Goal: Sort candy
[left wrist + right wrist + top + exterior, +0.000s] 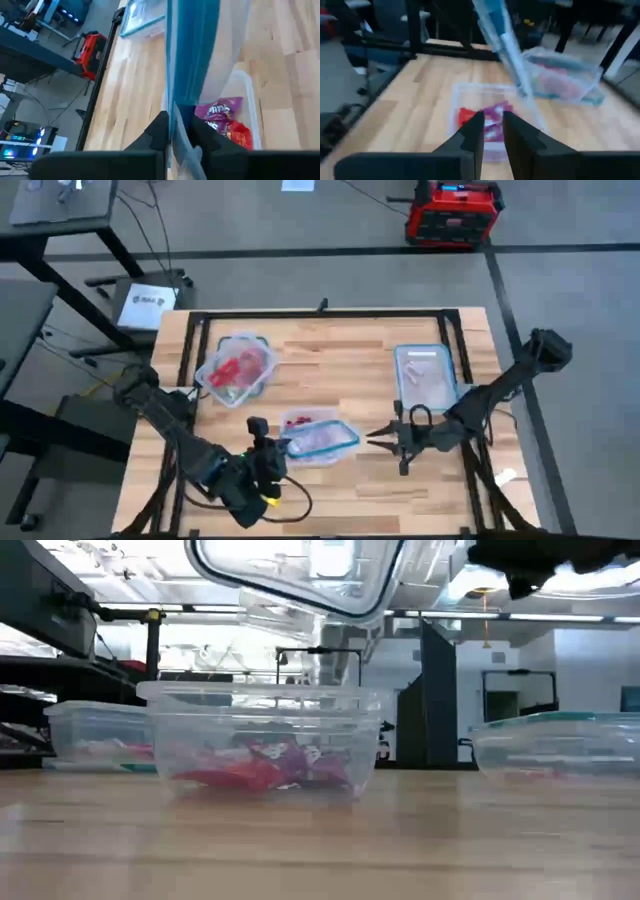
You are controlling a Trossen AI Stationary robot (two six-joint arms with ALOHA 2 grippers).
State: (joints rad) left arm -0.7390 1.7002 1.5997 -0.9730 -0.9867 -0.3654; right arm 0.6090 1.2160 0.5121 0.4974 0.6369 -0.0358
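Near the middle of the table [420,490], the candy [487,120] lay in an open clear tub [318,438], red and purple wrappers heaped together. Just above that tub, the left gripper [176,131] was clamped on the blue rim of the tub's lid [192,55], holding it tilted over the candy. Right of the tub and apart from it, the right gripper [492,131] pointed at the candy, its fingers nearly together around nothing. Two more tubs [236,367] [425,372] stood toward the back edge.
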